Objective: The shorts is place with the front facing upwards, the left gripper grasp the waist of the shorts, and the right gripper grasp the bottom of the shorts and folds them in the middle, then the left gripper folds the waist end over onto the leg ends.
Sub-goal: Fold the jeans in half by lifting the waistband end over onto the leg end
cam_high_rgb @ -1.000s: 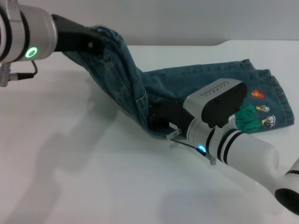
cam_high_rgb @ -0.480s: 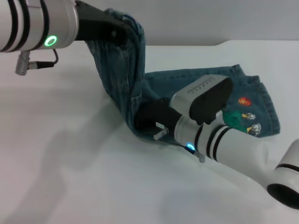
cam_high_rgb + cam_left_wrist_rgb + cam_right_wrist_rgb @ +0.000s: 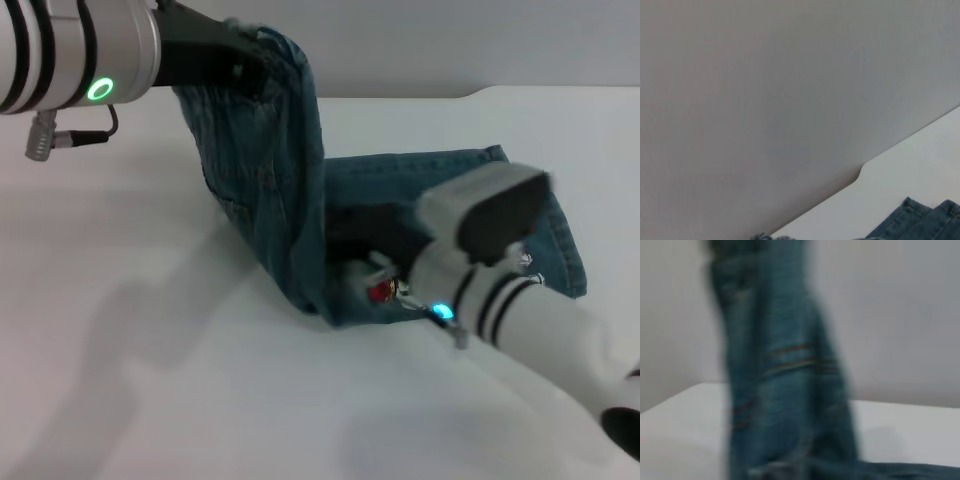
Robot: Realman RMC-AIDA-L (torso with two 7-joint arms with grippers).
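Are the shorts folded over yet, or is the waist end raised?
Raised. The left end effector holds the waist high; denim hangs down to the shorts lying on the table.

head view above looking down, wrist views low toward wall, all sharing shorts point(image 3: 300, 200)
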